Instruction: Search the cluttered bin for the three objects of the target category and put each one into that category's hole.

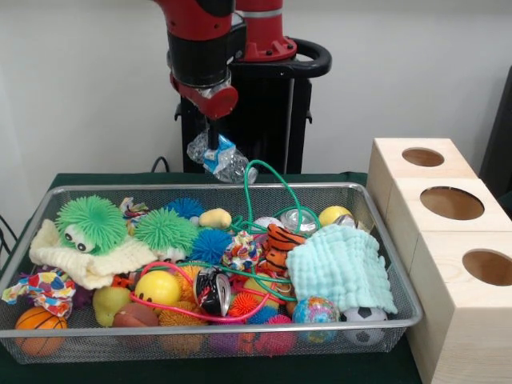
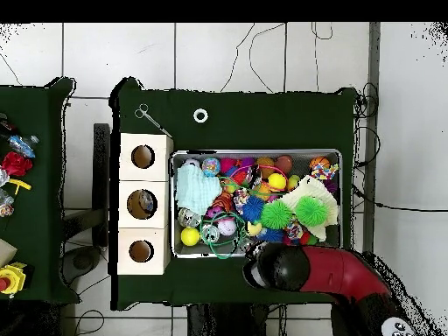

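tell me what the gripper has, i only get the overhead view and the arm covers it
Observer: In the front view the gripper is shut on a crinkly clear-and-blue plastic bottle, which hangs above the far rim of the mesh bin.
Operator: anything trailing off it
Observer: A green cord loops up out of the bin right beside the bottle. I cannot tell whether the two touch.

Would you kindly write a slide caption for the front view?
Gripper lifts a crinkly plastic bottle above the toy-filled mesh bin, beside three wooden hole boxes.
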